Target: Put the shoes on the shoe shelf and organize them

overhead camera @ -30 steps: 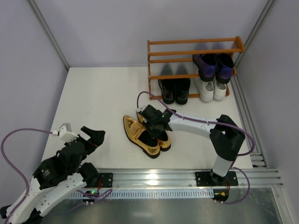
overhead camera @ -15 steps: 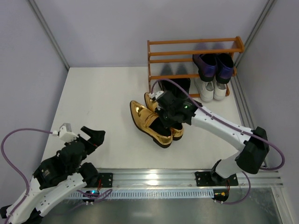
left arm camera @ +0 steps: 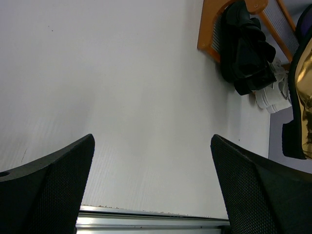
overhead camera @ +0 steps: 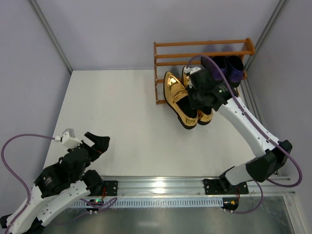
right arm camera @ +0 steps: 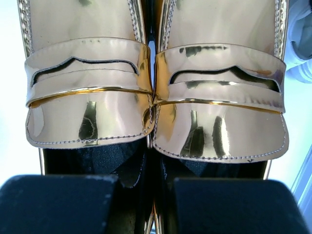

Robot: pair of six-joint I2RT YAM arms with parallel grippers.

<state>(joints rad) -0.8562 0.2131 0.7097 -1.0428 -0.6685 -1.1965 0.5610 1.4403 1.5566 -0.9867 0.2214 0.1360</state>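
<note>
The right claw (right arm camera: pixel 146 197) is clamping on two shiny metallic gold loafers (right arm camera: pixel 151 92). One black finger (right arm camera: pixel 58 204) is reaching into each shoe's opening, and together they are pinching the inner walls so that the pair is pressing side by side. In the top view this claw is holding both loafers up off the white tabletop (overhead camera: pixel 112 107), toes pointing toward the orange-brown wooden shoe shelf (overhead camera: pixel 204 45). The shoes are overlapping the shelf's left half there, but whether they are touching its bars cannot be told. Two glossy purple loafers (overhead camera: pixel 235 68) are sitting on the upper tier at the right end, just beside the arm's wrist. The left wrist view is showing glossy black loafers (left arm camera: pixel 246 53) on the lower tier with white sneakers (left arm camera: pixel 273 95) next to them, though neither group can be counted cleanly from that angle. Well apart from all this, the left claw (overhead camera: pixel 97 142) is hovering over the tabletop's near left corner, its two fingers spread wide and gripping nothing.
</note>
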